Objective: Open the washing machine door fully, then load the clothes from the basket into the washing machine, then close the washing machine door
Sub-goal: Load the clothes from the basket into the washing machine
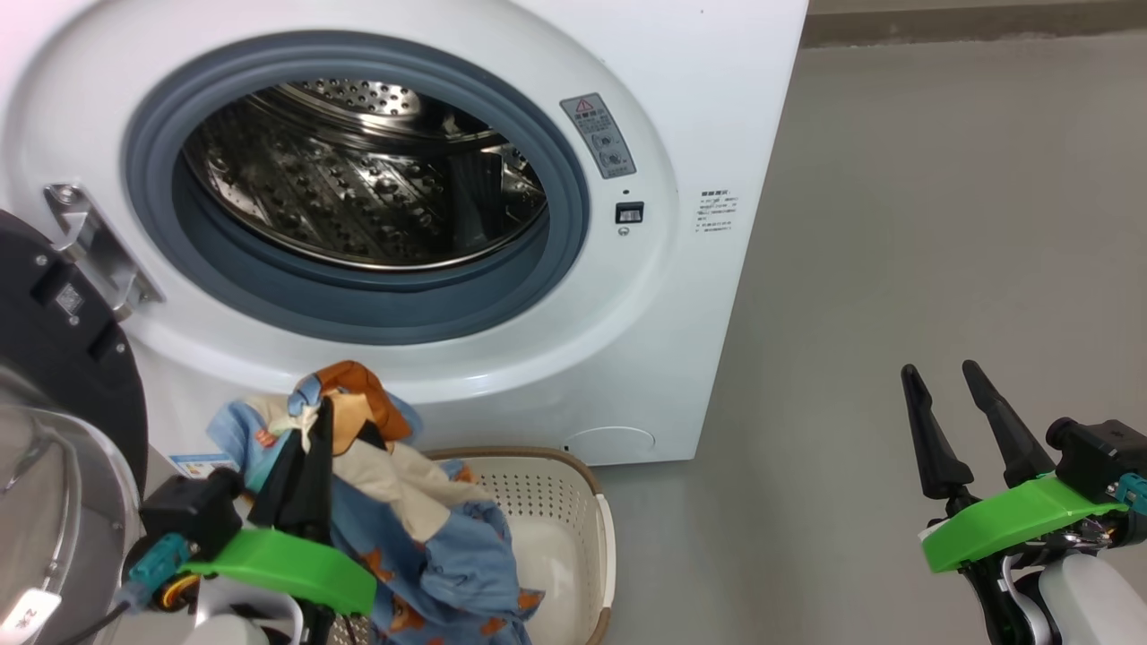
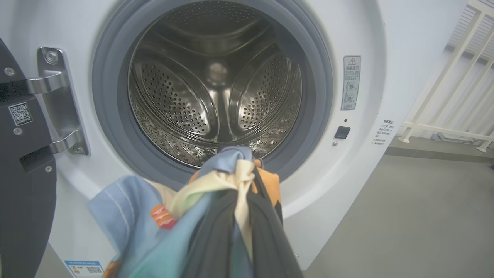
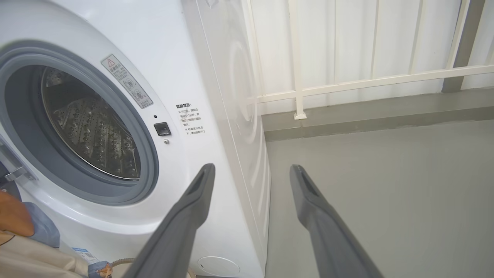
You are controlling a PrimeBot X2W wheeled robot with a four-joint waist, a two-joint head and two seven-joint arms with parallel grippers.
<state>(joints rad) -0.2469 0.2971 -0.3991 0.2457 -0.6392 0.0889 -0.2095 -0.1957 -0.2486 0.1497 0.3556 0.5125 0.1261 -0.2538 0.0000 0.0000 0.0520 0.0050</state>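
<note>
Claw on left arm (image 1: 323,421) clenches light blue bear-print clothes (image 1: 421,528); cream perforated plastic basket (image 1: 578,502) sits at five o'clock.
Best carried toward twelve o'clock, trailing hem clearing grey-blue rubber ring (image 1: 358,313) of big white washing machine (image 1: 699,134); right claw (image 1: 939,367) hangs splayed, empty.

A big white front-loading washing machine (image 2: 386,88) is seen with its perforated steel drum (image 2: 216,88) exposed inside a grey-blue rubber ring (image 2: 110,116). Left of the drum, a glossy black door (image 2: 23,200) is swung wide on a metal hinge (image 2: 61,100). Below the drum, a bunch of light blue, cream and orange clothes (image 2: 150,224) is pinched between two long dark fingers (image 2: 266,235) pressed together, its top overlapping the ring's lower rim. Right of the drum, a grey warning label (image 2: 351,83) and a small black square latch (image 2: 342,132) are set in the white front.
</note>
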